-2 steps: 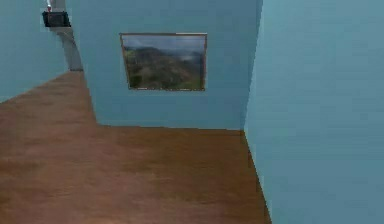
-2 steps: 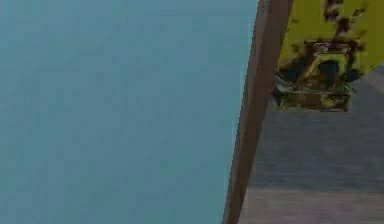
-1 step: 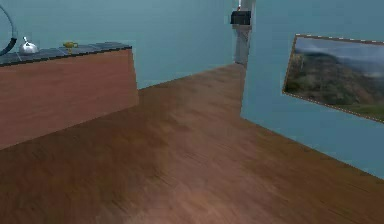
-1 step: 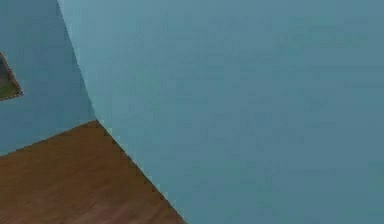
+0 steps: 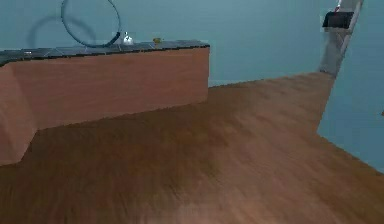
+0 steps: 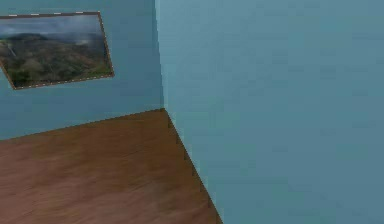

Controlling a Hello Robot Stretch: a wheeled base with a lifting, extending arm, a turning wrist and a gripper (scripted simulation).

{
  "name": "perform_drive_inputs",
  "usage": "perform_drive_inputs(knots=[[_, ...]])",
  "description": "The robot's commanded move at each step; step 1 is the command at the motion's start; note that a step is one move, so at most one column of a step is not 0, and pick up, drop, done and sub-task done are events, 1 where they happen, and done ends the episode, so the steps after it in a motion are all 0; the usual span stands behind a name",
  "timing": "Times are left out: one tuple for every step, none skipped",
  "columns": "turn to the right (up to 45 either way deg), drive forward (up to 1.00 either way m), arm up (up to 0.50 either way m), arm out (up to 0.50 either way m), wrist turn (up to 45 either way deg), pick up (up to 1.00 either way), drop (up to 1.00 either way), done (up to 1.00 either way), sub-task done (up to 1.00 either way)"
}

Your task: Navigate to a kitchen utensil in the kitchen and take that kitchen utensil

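Observation:
A long counter (image 5: 110, 85) with a brown wooden front and a dark top runs across the forward view's upper left. On its top stand a small white object (image 5: 128, 39) and a small yellowish blob (image 5: 156, 39); neither shape is clear enough to name. A large dark ring (image 5: 90, 22) rises behind them at the teal wall.
Brown wooden floor (image 5: 200, 150) spreads wide ahead of the counter. A teal wall (image 5: 358, 90) juts in at the forward view's right, with a dark object (image 5: 336, 18) high beyond it. In the arm side view a framed landscape picture (image 6: 55, 48) hangs left of a close teal wall corner (image 6: 160, 60).

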Motion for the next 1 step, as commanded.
perform_drive_inputs(knots=[[0.0,1.0,0.0,0.0,0.0,0.0,0.0,0.0,0.0]])
